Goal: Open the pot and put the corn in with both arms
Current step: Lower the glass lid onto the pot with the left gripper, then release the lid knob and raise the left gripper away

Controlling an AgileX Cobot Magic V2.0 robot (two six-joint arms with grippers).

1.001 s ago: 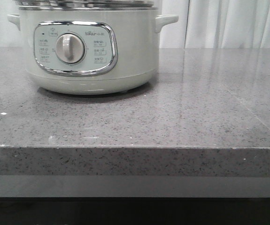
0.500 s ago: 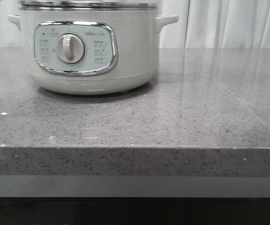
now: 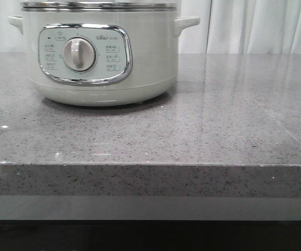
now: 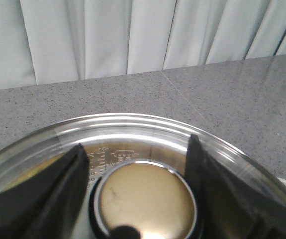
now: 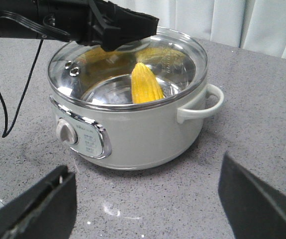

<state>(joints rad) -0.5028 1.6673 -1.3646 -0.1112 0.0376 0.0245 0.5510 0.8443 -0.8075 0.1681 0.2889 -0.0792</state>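
The pot (image 3: pixel 98 57) stands at the back left of the table, its dial facing me. In the right wrist view the pot (image 5: pixel 133 129) has a glass lid (image 5: pixel 182 55) resting on its rim, and the corn (image 5: pixel 145 84) lies inside, seen through the glass. My left gripper (image 5: pixel 133 25) hovers over the middle of the lid. It is open (image 4: pixel 137 144), with one finger on each side of the round lid knob (image 4: pixel 145 199) and a gap showing beside the knob. Over the bare table in front of the pot my right gripper (image 5: pixel 145 167) is open wide and holds nothing.
A black cable (image 5: pixel 13 109) hangs from the left arm down to the table left of the pot. White curtains (image 3: pixel 260 26) close off the back. The grey speckled table (image 3: pixel 218 120) ends at its front edge (image 3: pixel 150 164).
The cable at the far left has swung slightly and the lid's rim sits a little lower than a second ago. The pot has shifted a touch to the right.
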